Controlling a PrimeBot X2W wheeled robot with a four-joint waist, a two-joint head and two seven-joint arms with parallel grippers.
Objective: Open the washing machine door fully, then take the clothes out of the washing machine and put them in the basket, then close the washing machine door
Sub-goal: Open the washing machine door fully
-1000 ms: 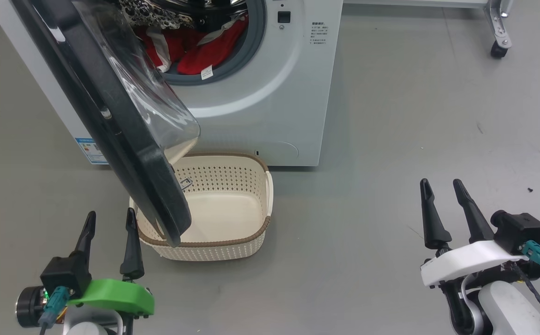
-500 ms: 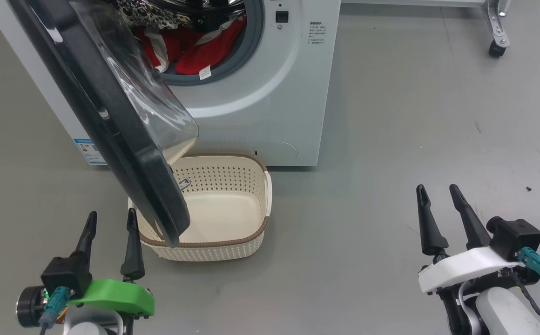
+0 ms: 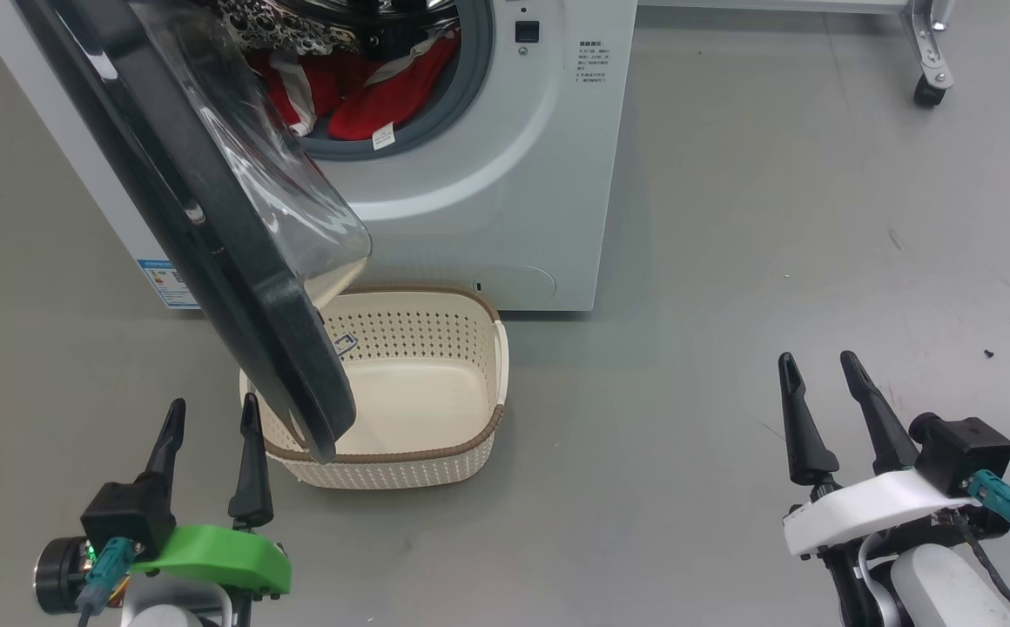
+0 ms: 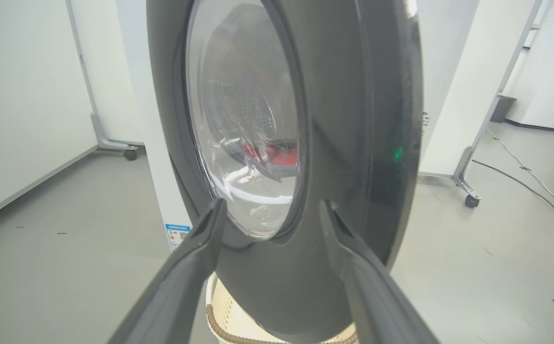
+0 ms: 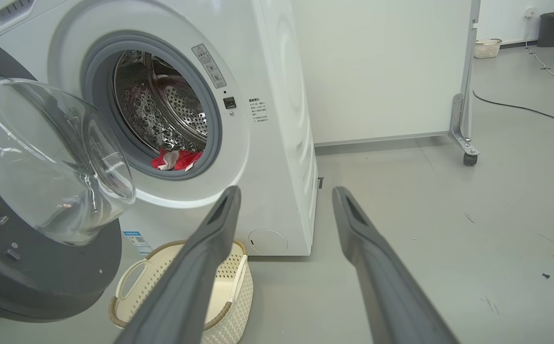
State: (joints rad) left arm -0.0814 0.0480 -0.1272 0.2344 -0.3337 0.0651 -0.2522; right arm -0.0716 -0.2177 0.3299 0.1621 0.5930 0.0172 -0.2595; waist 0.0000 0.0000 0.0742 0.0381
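Before the washing machine (image 3: pixel 505 192), left gripper (image 3: pixel 213 401) and right gripper (image 3: pixel 816 357) hung spread, empty; door (image 3: pixel 235 287) overhanging basket (image 3: pixel 435 470) could snag clothes (image 3: pixel 383 96).

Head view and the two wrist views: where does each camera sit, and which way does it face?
Head view: on the head, looking forward and down at the washing machine, its open door and the basket; left hand and right hand show at the bottom corners.
Left wrist view: on the left wrist, facing the door's outer face; that hand's fingers rise from below.
Right wrist view: on the right wrist, facing the drum mouth and clothes; its fingers show.
Shared: all three show door and basket.
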